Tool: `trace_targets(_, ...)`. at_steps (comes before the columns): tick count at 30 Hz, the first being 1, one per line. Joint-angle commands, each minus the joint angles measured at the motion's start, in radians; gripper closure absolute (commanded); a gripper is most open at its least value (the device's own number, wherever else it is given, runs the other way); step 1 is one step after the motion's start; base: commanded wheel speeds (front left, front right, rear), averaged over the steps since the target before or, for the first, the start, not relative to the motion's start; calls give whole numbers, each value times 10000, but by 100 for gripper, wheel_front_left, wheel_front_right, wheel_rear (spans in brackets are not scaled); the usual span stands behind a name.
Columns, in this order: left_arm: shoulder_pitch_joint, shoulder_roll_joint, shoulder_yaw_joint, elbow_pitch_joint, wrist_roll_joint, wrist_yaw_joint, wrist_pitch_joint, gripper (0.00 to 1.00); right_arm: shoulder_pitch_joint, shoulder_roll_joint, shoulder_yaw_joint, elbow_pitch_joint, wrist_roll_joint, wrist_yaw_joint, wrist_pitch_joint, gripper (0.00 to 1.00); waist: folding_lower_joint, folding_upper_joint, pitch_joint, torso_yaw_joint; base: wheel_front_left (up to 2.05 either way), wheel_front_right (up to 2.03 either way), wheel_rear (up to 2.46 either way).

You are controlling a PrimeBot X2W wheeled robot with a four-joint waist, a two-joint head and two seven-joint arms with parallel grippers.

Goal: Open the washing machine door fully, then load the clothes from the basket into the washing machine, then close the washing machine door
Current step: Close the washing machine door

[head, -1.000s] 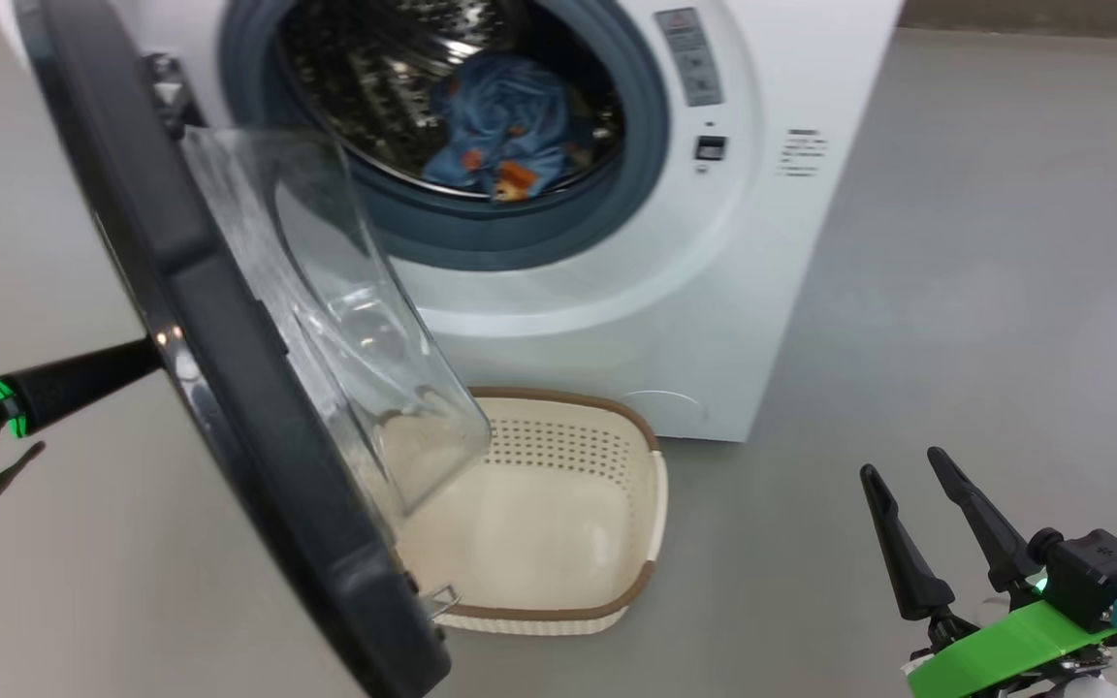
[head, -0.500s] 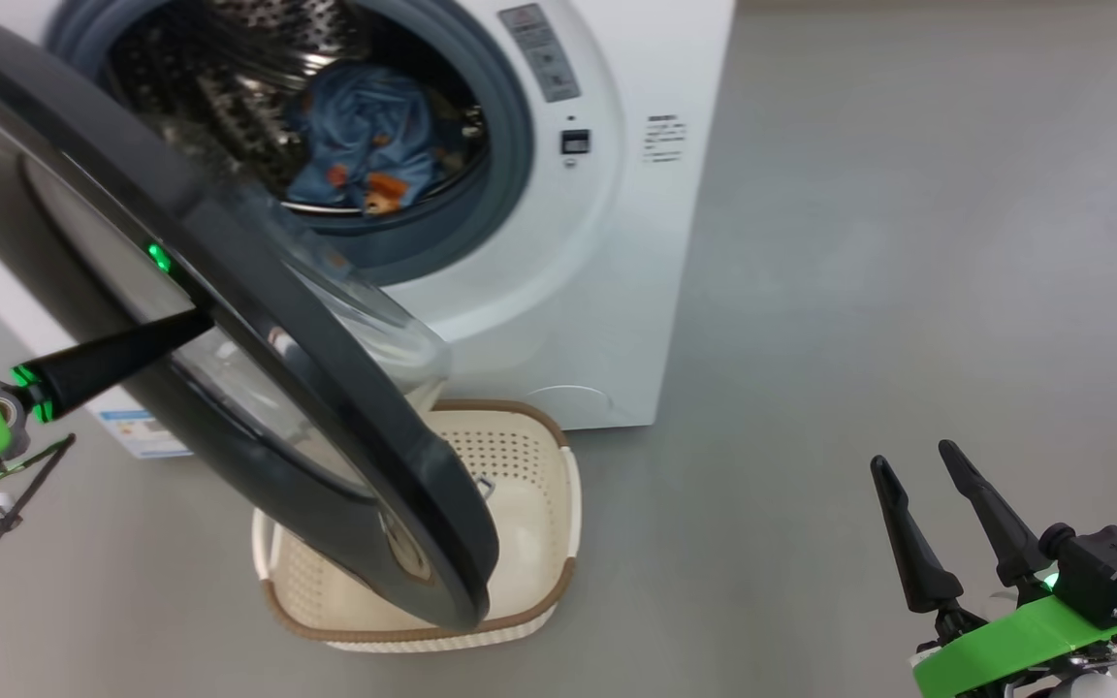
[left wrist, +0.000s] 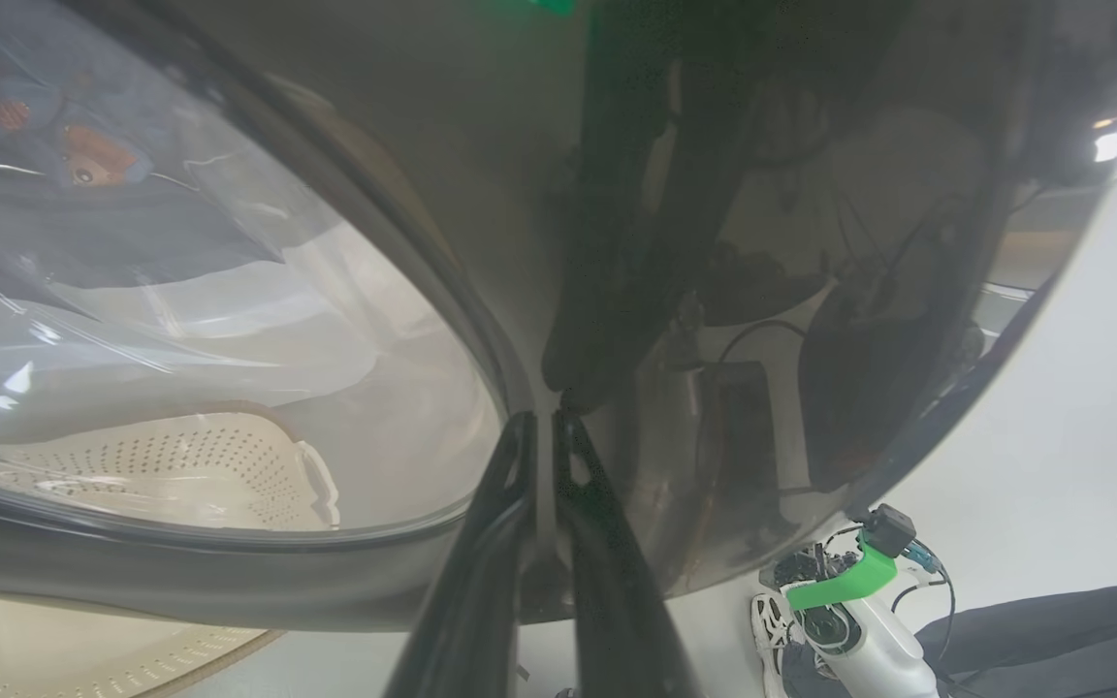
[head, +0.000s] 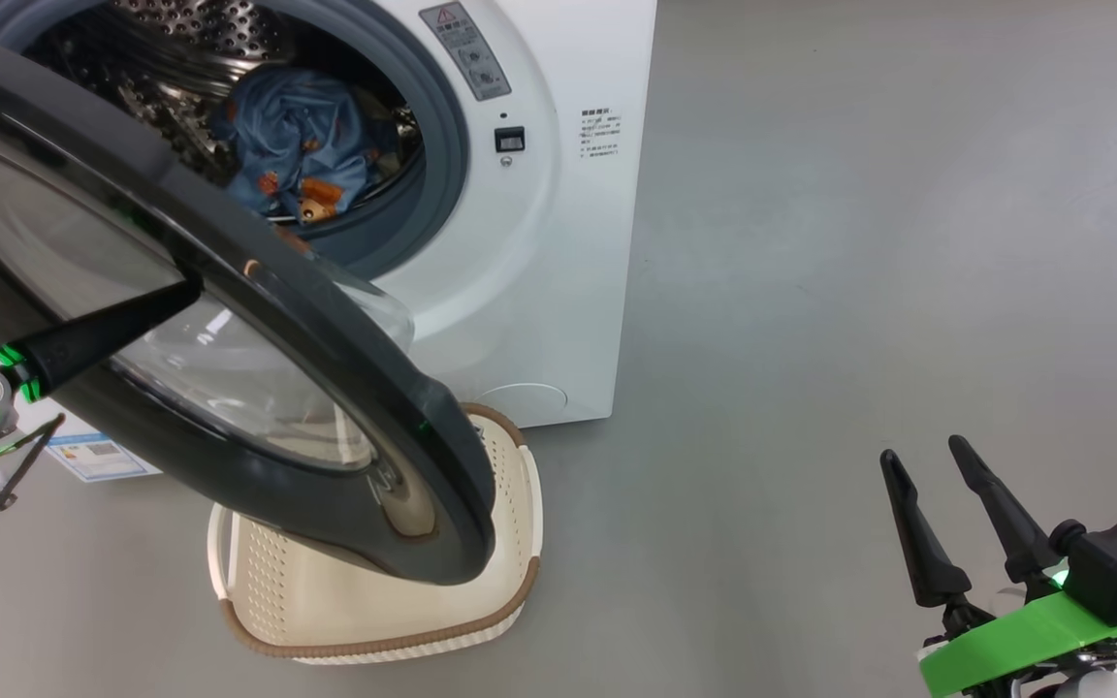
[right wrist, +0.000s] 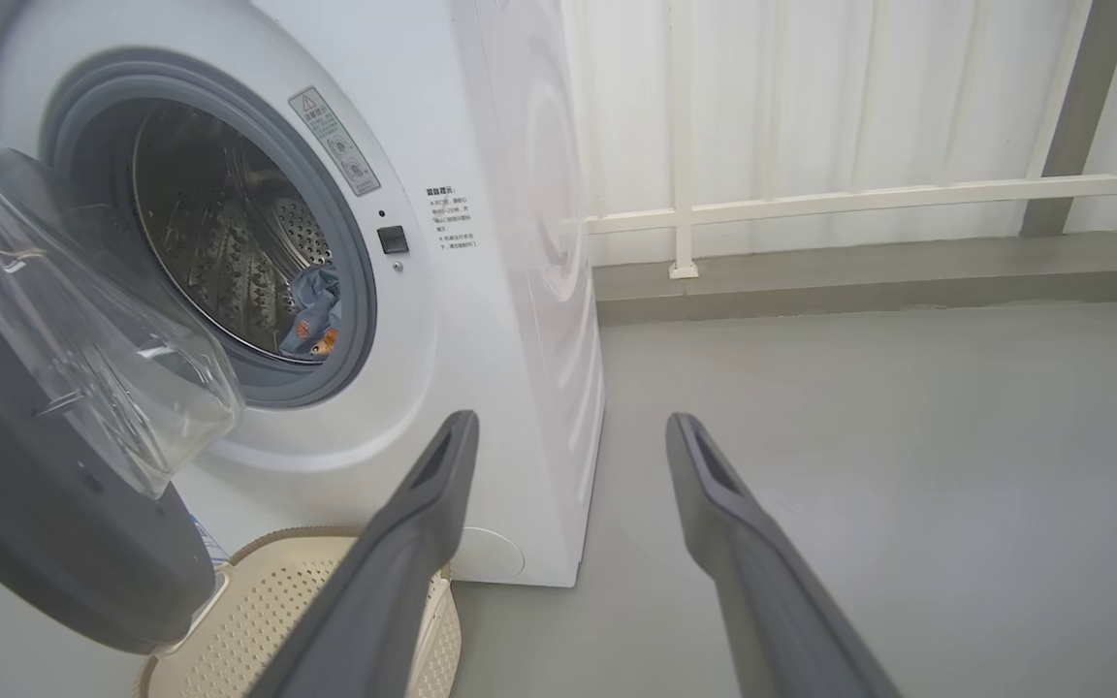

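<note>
The white washing machine (head: 539, 291) stands at the top left, its steel drum open to view. Blue clothes (head: 297, 145) with orange figures lie inside the drum. The washing machine door (head: 365, 388) hangs partly swung over the opening, its black rim and glass window facing me. My left gripper (head: 192, 288) is shut, its tips resting against the door's outer face (left wrist: 481, 145). The cream basket (head: 258, 582) sits on the floor under the door, and what shows of its inside is bare. My right gripper (head: 922, 449) stands open at the lower right, holding nothing.
Grey floor (head: 859, 242) stretches to the right of the machine. A white rail and pale curtain (right wrist: 811, 116) run behind the machine's right side. A blue label (head: 98, 456) shows low on the machine's front, left of the basket.
The door has swung from edge-on toward the machine's opening, with my shut left gripper against its outer face. The head camera has shifted. My right gripper stays open in place.
</note>
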Motion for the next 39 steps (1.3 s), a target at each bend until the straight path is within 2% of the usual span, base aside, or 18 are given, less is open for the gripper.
trace_targets(1, -584, 403, 422, -172, 103, -89, -96, 100, 15, -108, 131, -273, -137, 71, -80, 0, 0, 0, -3, 31, 0, 0, 0)
trace_targets(13, -78, 406, 586, -186, 255, -144, -571, 100, 13, -121, 185, -254, -151, 71, -80, 0, 0, 0, -124, 431, 0, 0, 0)
trace_targets(14, 15, 412, 640, -186, 272, -147, -666, 93, 23, -122, 182, -253, -153, 71, -80, 0, 0, 0, -144, 461, 0, 0, 0)
trace_targets(15, 122, 423, 670, -194, 294, -149, -738, 79, 42, -123, 174, -255, -155, 71, -80, 0, 0, 0, -167, 500, 0, 0, 0)
trace_targets(16, 242, 449, 719, -201, 337, -152, -844, 58, 62, -129, 188, -258, -154, 71, -80, 0, 0, 0, -189, 530, 0, 0, 0)
trace_targets(17, 364, 462, 772, -205, 384, -153, -975, 15, 83, -134, 196, -255, -154, 71, -80, 0, 0, 0, -212, 560, 0, 0, 0)
trace_targets(18, 490, 476, 797, -233, 423, -154, -1072, 0, 104, -138, 196, -249, -153, 71, -80, 0, 0, 0, -237, 594, 0, 0, 0)
trace_targets(26, 1502, 586, 1020, -434, 946, -157, -2281, 0, 194, -184, 263, -221, -119, 71, -80, 0, 0, 0, -416, 772, 0, 0, 0)
trace_targets(39, 3290, 417, 1173, -226, 1850, -158, -6217, 0, 327, -261, 303, -236, -97, 71, -80, 0, 0, 0, -547, 1145, 0, 0, 0)
